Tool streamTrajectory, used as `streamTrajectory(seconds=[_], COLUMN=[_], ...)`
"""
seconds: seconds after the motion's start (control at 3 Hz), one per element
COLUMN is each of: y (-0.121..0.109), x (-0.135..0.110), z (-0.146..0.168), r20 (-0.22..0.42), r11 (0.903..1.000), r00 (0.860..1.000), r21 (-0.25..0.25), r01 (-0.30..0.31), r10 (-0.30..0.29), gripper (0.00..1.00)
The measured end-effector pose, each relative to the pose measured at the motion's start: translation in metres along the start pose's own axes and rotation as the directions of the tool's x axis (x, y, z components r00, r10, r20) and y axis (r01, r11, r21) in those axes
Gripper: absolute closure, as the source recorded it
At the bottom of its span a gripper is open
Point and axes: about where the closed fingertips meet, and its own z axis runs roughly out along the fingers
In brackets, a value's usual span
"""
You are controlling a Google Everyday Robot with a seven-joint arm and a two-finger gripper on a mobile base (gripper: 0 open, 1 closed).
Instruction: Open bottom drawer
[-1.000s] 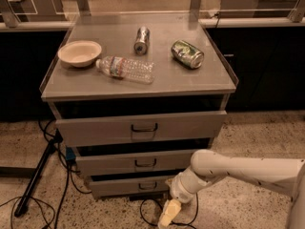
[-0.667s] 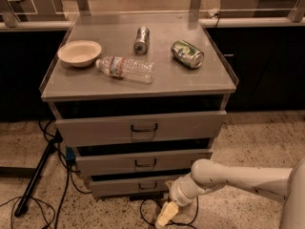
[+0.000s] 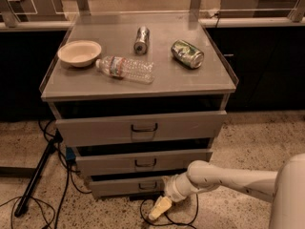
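Note:
The bottom drawer [image 3: 119,187] is the narrowest grey front, lowest of three in the cabinet, with a small dark loop handle [image 3: 147,185] at its centre. It stands out a little from the cabinet; its inside is hidden. My gripper [image 3: 159,209] is a cream-coloured tip on the white arm [image 3: 224,178], which reaches in from the right. The gripper hangs low near the floor, just below and right of the drawer's handle, pointing down and left. It holds nothing that I can see.
The middle drawer [image 3: 143,162] and top drawer [image 3: 140,127] are both slightly out. On the cabinet top lie a white bowl [image 3: 79,53], a plastic bottle [image 3: 126,69], a silver can [image 3: 141,39] and a green can [image 3: 187,53]. Black cables [image 3: 57,194] and a stand leg cross the floor at the left.
The arm has sunk a little and the gripper has shifted slightly left, closer under the bottom drawer's handle. The drawers have not moved.

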Motion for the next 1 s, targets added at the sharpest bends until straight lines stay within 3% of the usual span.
streamTrajectory(seconds=[0.33, 1.0], y=[0.002, -0.020], x=[0.002, 0.023], z=[0.002, 0.019], r20=[0.000, 0.007], r11=[0.9999, 0.9983], r00=[1.000, 1.000], r21=[-0.002, 0.055], r01=[0.012, 0.018], r10=[-0.012, -0.019], gripper=[0.00, 0.00])
